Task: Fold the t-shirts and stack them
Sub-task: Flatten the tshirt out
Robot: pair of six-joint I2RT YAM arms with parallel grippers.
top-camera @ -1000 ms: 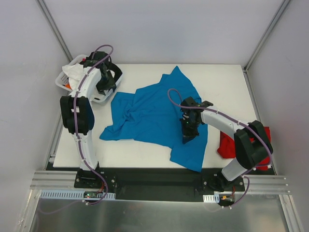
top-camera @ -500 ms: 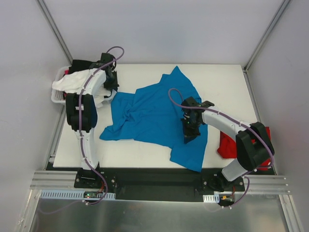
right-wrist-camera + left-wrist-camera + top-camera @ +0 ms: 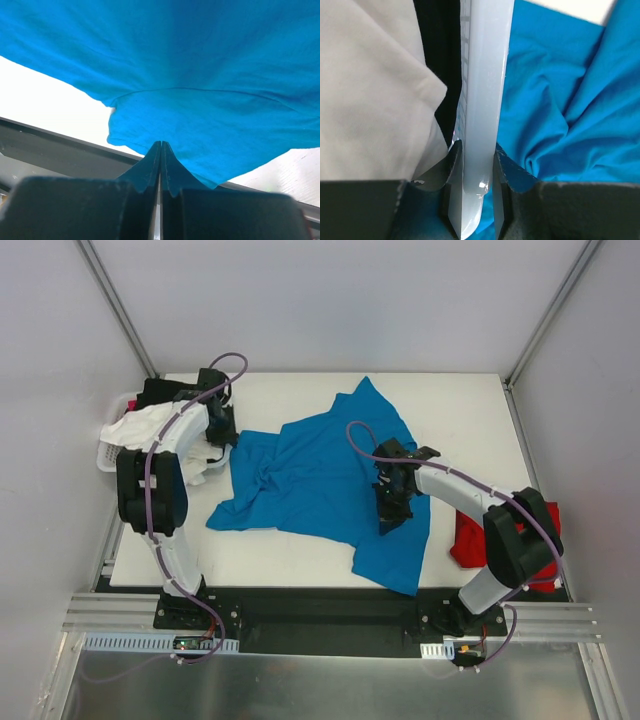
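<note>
The turquoise t-shirt [image 3: 320, 475] lies rumpled and spread across the middle of the table. The red t-shirt [image 3: 468, 540] sits bunched at the table's right edge, partly behind the right arm. My left gripper [image 3: 218, 430] is at the shirt's left edge, shut on the white plastic wall of the basket [image 3: 485, 75], which stands between its fingers [image 3: 476, 150]. My right gripper [image 3: 392, 512] hovers over the turquoise shirt's right part. Its jaws are shut, tips a little above the turquoise cloth [image 3: 200, 75], and no cloth shows between them [image 3: 161, 142].
The white basket [image 3: 103, 458] hangs over the table's back left corner. It holds a white garment [image 3: 150, 425] and a black garment [image 3: 160, 392], both also close by in the left wrist view [image 3: 370, 90] [image 3: 442, 50]. Grey walls enclose the table.
My left gripper closed on the basket wall, and the basket shifted slightly left. The right arm and the turquoise shirt have barely moved.
</note>
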